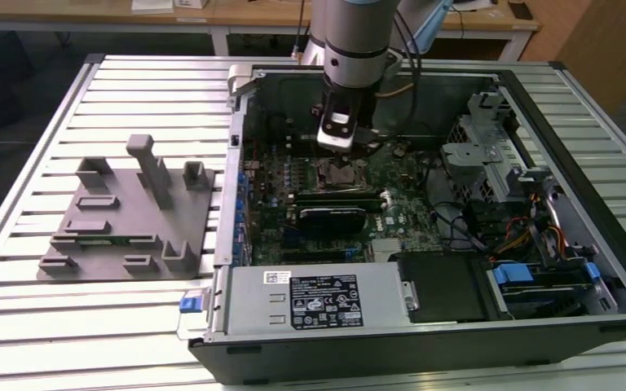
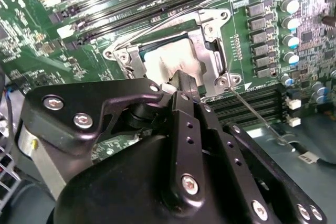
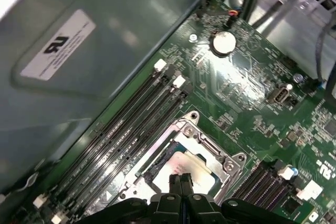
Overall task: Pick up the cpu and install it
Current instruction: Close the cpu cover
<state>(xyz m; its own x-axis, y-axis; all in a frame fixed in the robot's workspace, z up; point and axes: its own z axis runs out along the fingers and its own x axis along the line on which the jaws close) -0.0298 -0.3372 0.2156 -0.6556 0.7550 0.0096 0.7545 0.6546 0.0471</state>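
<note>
One grey parts holder (image 1: 128, 216) is sitting on the slatted table (image 1: 30, 326) at the exterior view's left, one open computer case (image 1: 422, 342) lying to its right. Inside, one cpu (image 3: 202, 167) is resting in the motherboard socket (image 3: 231, 163) between memory slots (image 3: 131, 124), the gripper (image 3: 181, 178) hanging just above, jaws drawn together on nothing, tips at the chip.

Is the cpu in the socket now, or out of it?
In. In both wrist views the cpu lies flat within the socket frame, beneath the gripper. Fully seated: cannot tell.
</note>
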